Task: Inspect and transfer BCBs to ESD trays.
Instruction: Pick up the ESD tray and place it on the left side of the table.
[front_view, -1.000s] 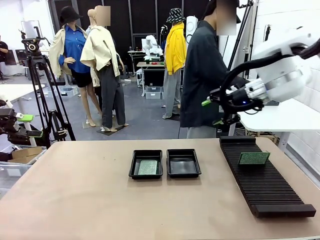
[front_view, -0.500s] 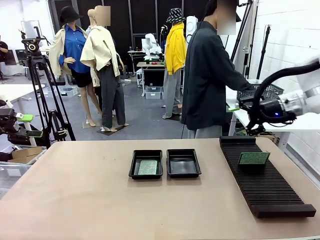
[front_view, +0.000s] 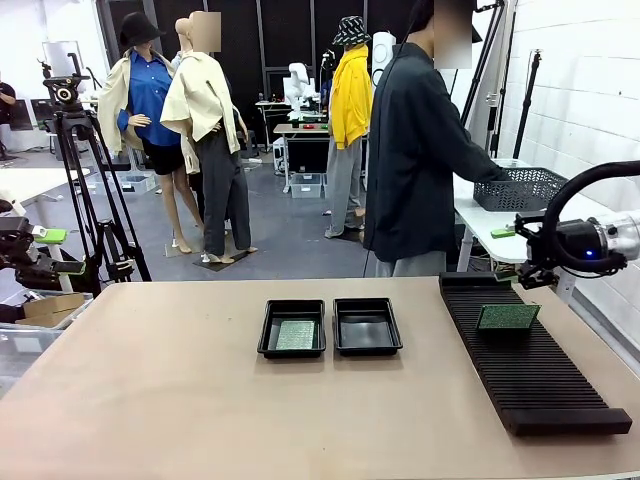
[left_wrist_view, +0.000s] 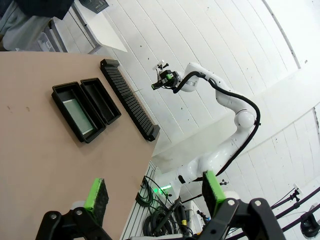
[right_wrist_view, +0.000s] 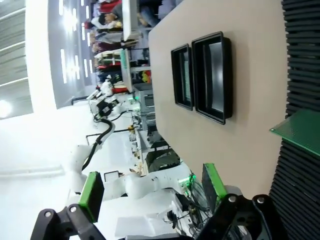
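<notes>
The left gripper (left_wrist_view: 155, 190) has its jaws spread wide with nothing between the green pads (left_wrist_view: 96, 193), and in the front view it hangs off the desk's edge at 9 o'clock (front_view: 58, 252), clear of the desk (front_view: 180, 400). The right gripper (right_wrist_view: 152, 189) also has its jaws wide apart and empty; seen from the front it hangs in the air at 3 o'clock (front_view: 528, 268), just past the far end of the long black slotted rack (front_view: 530, 375) and touching nothing. From the left wrist, that arm's gripper shows small at about 12 o'clock (left_wrist_view: 162, 80), above the rack (left_wrist_view: 131, 102). On the rack's far part, at about 6 o'clock from the right gripper in the front view, a green BCB (front_view: 508, 317) rests tilted on the ribs; the right wrist camera has it at 3 o'clock (right_wrist_view: 300, 131). At 9 o'clock from the rack, near the desk's middle, the two ESD trays sit side by side, close together. The left tray (front_view: 267, 340) holds a second BCB (front_view: 296, 334) lying flat inside it, and the right tray (front_view: 367, 328) holds nothing. The right wrist view shows the same pair at 12 o'clock, the board-bearing tray (right_wrist_view: 175, 75) beside the bare one (right_wrist_view: 215, 75). Beyond the desk at 12 o'clock a person (front_view: 415, 150) in a dark top stands turned toward a side table, one arm reaching to a dark mesh basket (front_view: 525, 188) at 2 o'clock.
</notes>
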